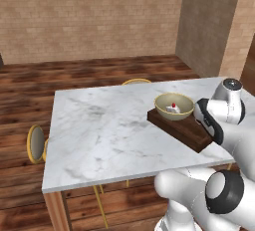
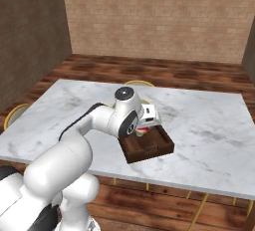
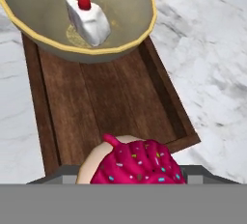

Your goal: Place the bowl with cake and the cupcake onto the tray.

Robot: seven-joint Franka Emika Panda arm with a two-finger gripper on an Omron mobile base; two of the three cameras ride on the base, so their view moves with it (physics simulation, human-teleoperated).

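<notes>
The tan-yellow bowl with cake (image 1: 173,106) (image 3: 130,10) sits on the far end of the dark brown wooden tray (image 1: 180,127) (image 2: 149,150) (image 3: 116,97). A white cake slice (image 3: 89,18) with a red dot lies inside it. My gripper (image 2: 143,129) (image 3: 132,172) hovers over the near, bare end of the tray, shut on the cupcake (image 2: 142,132) (image 3: 137,162). The cupcake's pink sprinkled top shows just in front of the hand camera. In the left base view my arm hides the cupcake.
The tray lies on a white marble table (image 1: 99,130) (image 2: 209,125), close to the edge nearest me. Yellow round stools stand at the table's sides (image 1: 36,143) (image 1: 136,81) (image 2: 15,113). Wooden floor and brick walls surround the table.
</notes>
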